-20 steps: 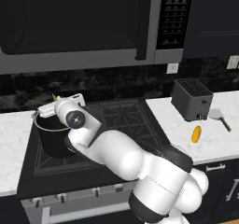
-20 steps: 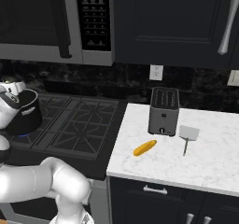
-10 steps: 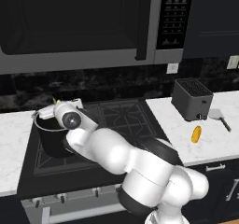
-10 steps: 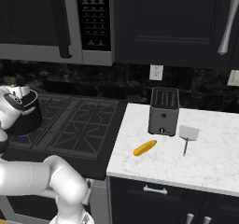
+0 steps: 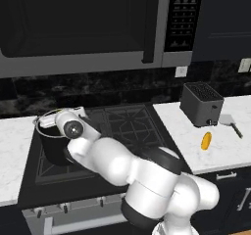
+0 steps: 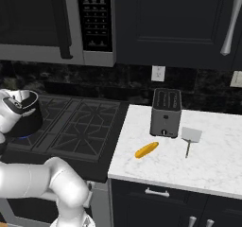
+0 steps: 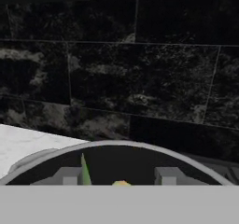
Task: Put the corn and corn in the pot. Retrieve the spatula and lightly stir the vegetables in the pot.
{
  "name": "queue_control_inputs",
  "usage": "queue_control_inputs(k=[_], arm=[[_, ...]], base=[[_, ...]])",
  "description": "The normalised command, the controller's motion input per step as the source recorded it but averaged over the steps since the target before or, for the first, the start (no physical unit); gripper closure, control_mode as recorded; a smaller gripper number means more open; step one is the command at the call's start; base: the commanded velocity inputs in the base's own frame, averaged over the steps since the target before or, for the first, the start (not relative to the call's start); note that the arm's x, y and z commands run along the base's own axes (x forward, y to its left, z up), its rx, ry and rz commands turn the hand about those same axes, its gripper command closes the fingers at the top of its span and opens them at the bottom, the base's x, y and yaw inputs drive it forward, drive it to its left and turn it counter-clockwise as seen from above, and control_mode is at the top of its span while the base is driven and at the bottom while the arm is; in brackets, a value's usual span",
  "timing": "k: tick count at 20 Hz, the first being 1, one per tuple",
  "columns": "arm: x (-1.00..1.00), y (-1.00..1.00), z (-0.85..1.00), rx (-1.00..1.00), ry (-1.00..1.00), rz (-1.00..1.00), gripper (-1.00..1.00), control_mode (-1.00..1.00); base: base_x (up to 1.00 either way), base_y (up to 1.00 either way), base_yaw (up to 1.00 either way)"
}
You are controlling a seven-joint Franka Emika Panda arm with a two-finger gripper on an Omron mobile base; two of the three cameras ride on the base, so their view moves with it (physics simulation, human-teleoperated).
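Now over the pot (image 5: 51, 141) on the stove, gripper (image 7: 120, 177) part spread astride a green-husked corn (image 7: 120, 184), grip uncertain; second corn (image 6: 146, 150) on the counter (image 6: 212, 160), seemingly light, rigid, rounded, best pinched mid-cob; spatula (image 6: 190, 138) beside it.

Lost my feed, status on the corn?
Gripper over the pot, jaws apart, green husk and yellow cob between them. Second corn on the counter by the toaster. Spatula untouched.

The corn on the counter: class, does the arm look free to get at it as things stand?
Probably yes. The corn lies alone on open counter, apart from toaster and spatula, though the gripper is over the pot.
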Motion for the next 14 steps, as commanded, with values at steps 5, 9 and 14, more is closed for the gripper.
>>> queue_control_inputs(k=[5,9,14], arm=[[-0.16,0.0,0.34,0.02,0.0,0.0,-1.0,-1.0],[-0.49,0.0,0.94,0.13,-0.05,0.0,-1.0,-1.0],[-0.71,-0.13,1.0,0.24,0.04,-0.01,-1.0,-1.0]], base=[[0.0,0.0,0.0],[0.0,0.0,0.0],[0.0,0.0,0.0]])
